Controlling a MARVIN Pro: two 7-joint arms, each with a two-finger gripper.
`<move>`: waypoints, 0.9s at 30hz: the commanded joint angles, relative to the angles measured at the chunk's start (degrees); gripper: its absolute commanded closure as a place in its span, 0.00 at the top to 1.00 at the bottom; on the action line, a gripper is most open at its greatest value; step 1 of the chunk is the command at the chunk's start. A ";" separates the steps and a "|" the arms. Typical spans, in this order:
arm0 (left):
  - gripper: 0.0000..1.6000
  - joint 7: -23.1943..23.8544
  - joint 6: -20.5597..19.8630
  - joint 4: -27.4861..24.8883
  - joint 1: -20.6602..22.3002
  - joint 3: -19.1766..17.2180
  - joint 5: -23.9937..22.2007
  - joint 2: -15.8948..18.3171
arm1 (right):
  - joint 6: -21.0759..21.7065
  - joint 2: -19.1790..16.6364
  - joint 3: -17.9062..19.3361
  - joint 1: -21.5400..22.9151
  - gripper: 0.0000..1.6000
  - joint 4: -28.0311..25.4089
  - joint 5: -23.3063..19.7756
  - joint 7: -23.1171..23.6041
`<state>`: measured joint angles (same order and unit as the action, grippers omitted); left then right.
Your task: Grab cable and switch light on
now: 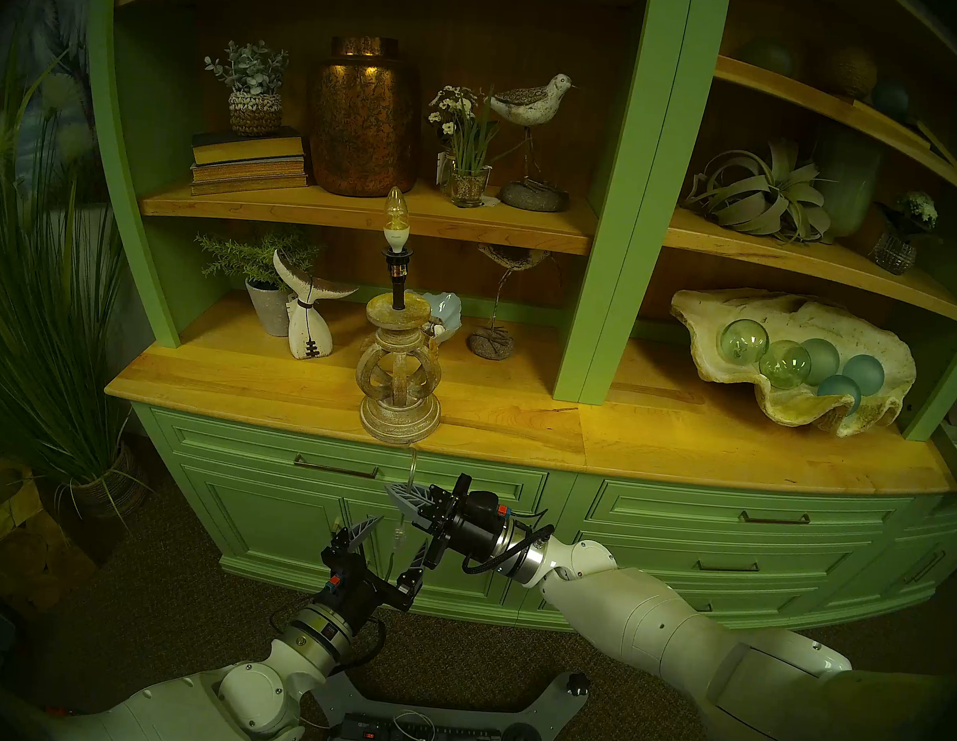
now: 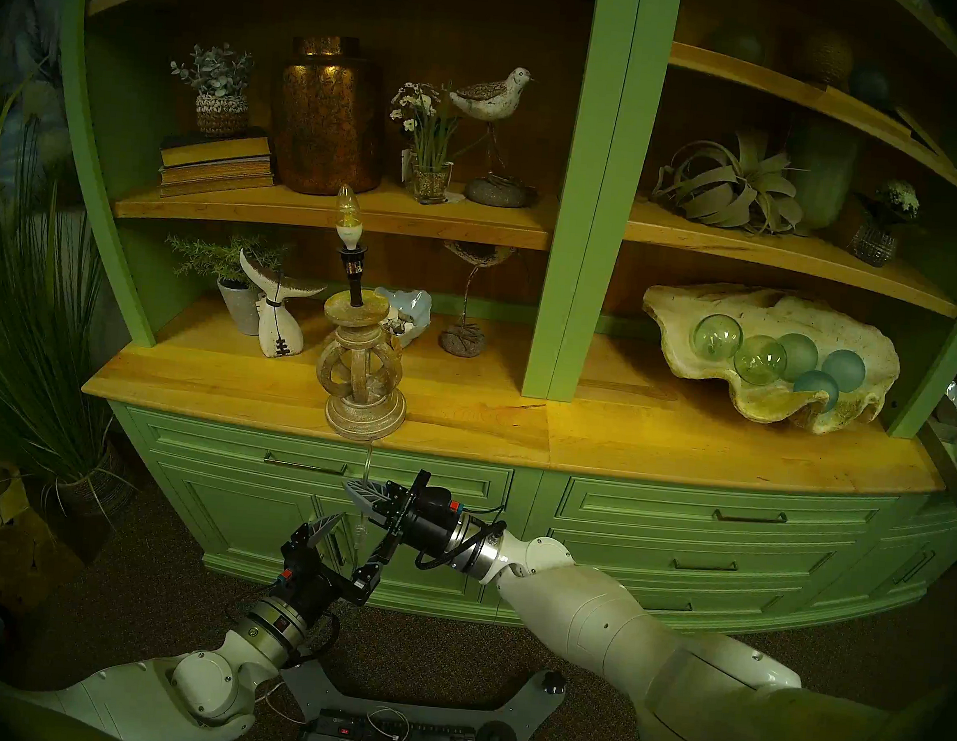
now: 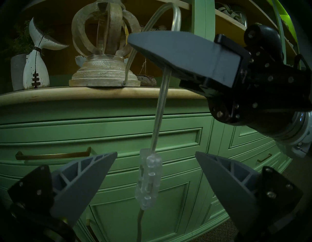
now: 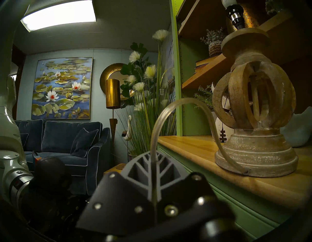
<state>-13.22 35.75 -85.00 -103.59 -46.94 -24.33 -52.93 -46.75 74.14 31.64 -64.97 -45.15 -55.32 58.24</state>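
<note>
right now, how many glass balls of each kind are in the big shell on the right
clear green balls: 2
frosted blue-green balls: 3
total: 5

We see the lamp (image 1: 402,367) upright at the counter edge, bulb unlit; its clear cable (image 3: 158,108) hangs down, switch block (image 3: 148,179) dangling.

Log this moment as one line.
right gripper: shut on clear lamp cord | left gripper: open around clear inline switch, no contact | whitewashed wooden lamp: bulb unlit
</note>
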 commanded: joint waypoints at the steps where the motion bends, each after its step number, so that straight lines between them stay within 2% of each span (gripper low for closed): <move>1: 1.00 0.22 0.78 -0.39 1.01 -0.57 -0.40 -0.43 | -0.61 -0.07 -0.34 2.03 0.00 -1.12 -1.21 5.82; 6: 1.00 -0.41 -0.01 -0.49 0.96 -0.73 0.32 -0.32 | -0.73 -0.07 -0.60 2.16 0.00 -0.99 -1.55 5.97; 12: 1.00 0.88 0.96 1.11 1.57 -0.68 -0.57 -0.95 | -0.97 -0.25 -1.39 2.43 0.00 -1.03 -2.01 5.62; 13: 0.90 0.96 0.93 1.27 1.69 -0.68 -0.59 -1.07 | -1.00 -0.31 -1.54 2.46 0.00 -1.11 -2.01 5.41; 15: 0.82 1.27 0.94 1.79 2.06 -0.62 -0.46 -1.32 | -1.05 -0.34 -1.70 2.53 0.00 -1.09 -2.14 5.38; 17: 0.79 1.40 1.02 2.13 2.28 -0.64 -0.43 -1.52 | -1.09 -0.37 -1.83 2.56 0.00 -1.12 -2.18 5.27; 18: 0.58 1.54 1.12 2.62 2.76 -0.73 -0.20 -1.82 | -1.13 -0.44 -2.02 2.60 0.00 -1.21 -2.17 4.99; 19: 0.46 1.79 1.19 2.79 2.98 -0.77 -0.36 -1.94 | -1.17 -0.49 -2.17 2.64 0.00 -1.25 -2.20 4.84; 20: 0.47 1.98 1.22 3.00 3.26 -0.75 -0.13 -1.99 | -1.20 -0.52 -2.29 2.67 0.00 -1.29 -2.21 4.71; 22: 0.67 2.34 1.08 3.42 3.74 -0.71 -0.16 -2.31 | -1.26 -0.58 -2.49 2.73 0.00 -1.34 -2.26 4.53; 25: 0.67 2.69 0.98 3.78 4.14 -0.65 -0.26 -2.68 | -1.31 -0.63 -2.67 2.78 0.00 -1.38 -2.32 4.40; 27: 0.75 3.17 1.08 4.17 4.46 -0.58 -0.37 -2.95 | -1.36 -0.67 -2.84 2.85 0.00 -1.38 -2.45 4.36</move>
<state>-11.20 35.81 -80.98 -101.83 -47.13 -24.61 -54.64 -47.54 73.64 28.89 -64.07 -45.07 -57.05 57.41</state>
